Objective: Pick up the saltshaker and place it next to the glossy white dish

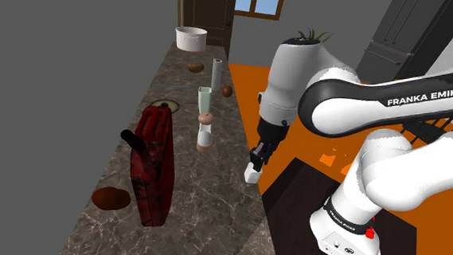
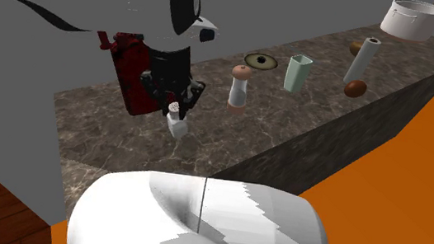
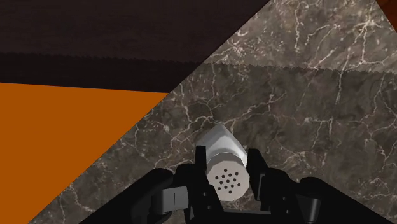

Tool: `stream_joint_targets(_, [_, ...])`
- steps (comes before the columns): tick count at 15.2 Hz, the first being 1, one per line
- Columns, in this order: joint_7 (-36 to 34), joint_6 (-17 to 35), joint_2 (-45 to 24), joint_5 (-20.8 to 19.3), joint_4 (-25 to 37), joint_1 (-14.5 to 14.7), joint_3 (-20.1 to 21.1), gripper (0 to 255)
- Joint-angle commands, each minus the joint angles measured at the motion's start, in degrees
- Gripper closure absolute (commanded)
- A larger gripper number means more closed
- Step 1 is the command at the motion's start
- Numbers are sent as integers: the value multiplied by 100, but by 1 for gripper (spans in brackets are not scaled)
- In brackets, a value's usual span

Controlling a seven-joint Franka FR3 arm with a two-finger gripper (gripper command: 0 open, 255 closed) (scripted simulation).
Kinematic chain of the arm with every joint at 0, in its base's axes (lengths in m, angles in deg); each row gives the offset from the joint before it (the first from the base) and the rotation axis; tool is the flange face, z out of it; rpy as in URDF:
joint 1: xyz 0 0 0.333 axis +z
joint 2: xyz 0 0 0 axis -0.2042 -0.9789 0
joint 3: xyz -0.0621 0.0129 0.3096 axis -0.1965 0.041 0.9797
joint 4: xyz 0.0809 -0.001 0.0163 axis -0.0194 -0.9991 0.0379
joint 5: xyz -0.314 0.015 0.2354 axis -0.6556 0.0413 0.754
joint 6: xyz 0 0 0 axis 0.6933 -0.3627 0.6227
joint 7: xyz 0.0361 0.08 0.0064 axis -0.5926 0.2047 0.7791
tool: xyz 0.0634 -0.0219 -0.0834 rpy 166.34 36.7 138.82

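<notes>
Shoulder cam along counter (image 1: 205,204), 2nd cam side-on, wrist cam close

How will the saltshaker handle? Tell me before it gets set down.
Probably rigid: the saltshaker shows no squashing between the jaws. Its smooth white body may slip if the grip loosens. Narrow for its height, it likely tips easily on the counter.

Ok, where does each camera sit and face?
Shoulder view: beside the stand, looking along the counter toward the white dish; the arm shows.
Second exterior view: behind the arm, facing across the counter to the grey wall; an arm link in front.
Wrist view: looks down the gripper at the saltshaker it clasps.
Shared: all three show saltshaker and counter.
</notes>
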Motion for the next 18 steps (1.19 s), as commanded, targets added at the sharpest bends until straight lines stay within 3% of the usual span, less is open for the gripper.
stream_joint_targets(1, [-13,-204,91,-35,110,-4,-38,255])
stream_joint_targets(4, [-19,-410,160,-80,249,-20,-84,255])
stream_joint_targets(11, [650,187,-1283,-675,1064,-775,-515,255])
stream_joint_targets(18, [1094,470,-2716,-1146,2187,-1285,-835,255])
